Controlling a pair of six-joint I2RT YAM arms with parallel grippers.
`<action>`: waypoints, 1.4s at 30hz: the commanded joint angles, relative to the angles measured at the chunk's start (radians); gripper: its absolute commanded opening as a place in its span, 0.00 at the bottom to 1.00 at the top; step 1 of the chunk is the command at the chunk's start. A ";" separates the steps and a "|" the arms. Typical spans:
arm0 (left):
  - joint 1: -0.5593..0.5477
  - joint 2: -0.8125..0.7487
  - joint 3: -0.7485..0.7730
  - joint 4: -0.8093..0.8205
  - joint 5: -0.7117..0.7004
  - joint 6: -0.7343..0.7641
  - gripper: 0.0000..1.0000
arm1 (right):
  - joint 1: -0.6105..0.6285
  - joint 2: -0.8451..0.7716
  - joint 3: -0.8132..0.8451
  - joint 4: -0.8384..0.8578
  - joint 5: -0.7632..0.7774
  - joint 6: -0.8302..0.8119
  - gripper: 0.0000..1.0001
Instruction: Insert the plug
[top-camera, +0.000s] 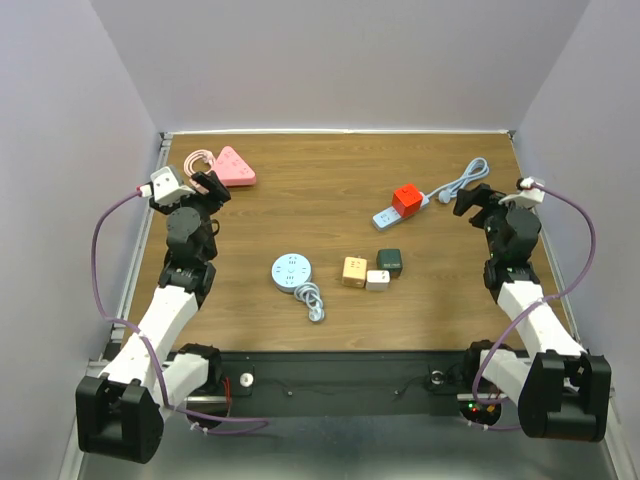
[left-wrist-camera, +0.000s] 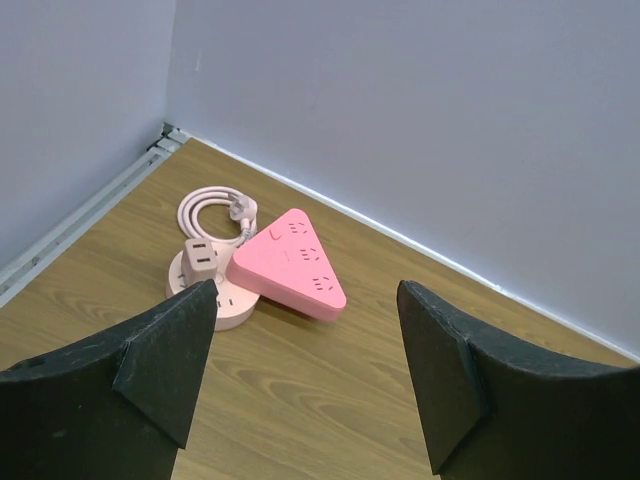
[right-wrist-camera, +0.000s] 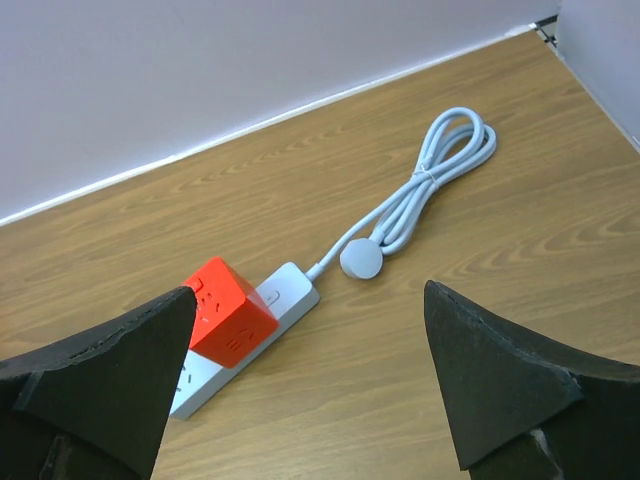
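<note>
A white power strip (top-camera: 392, 213) lies at the back right with a red cube adapter (top-camera: 406, 198) on it; both show in the right wrist view, the strip (right-wrist-camera: 288, 291) and the cube (right-wrist-camera: 225, 310). Its grey cable (right-wrist-camera: 430, 185) is coiled beside it. My right gripper (top-camera: 476, 198) (right-wrist-camera: 308, 300) is open and empty, above the table just right of the strip. A pink triangular power strip (top-camera: 236, 166) (left-wrist-camera: 290, 262) lies at the back left, resting on a pink round socket (left-wrist-camera: 222, 302) that carries a small adapter (left-wrist-camera: 200, 258). My left gripper (top-camera: 205, 187) (left-wrist-camera: 305, 300) is open and empty, near it.
A round light-blue socket (top-camera: 291, 272) with a short coiled cable (top-camera: 312, 300) lies mid-table. A tan cube (top-camera: 354, 271), a white cube (top-camera: 378, 280) and a dark green cube (top-camera: 389, 262) sit together right of it. Walls close the table on three sides.
</note>
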 joint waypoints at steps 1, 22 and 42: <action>-0.012 -0.014 0.033 0.039 -0.048 0.022 0.84 | 0.002 -0.001 0.054 -0.013 0.042 0.000 1.00; -0.196 0.097 0.057 -0.013 0.091 -0.002 0.84 | 0.282 0.136 0.126 -0.300 -0.085 -0.006 1.00; -0.291 0.160 0.047 -0.065 0.183 -0.039 0.84 | 0.594 0.234 0.275 -0.594 0.034 0.052 0.97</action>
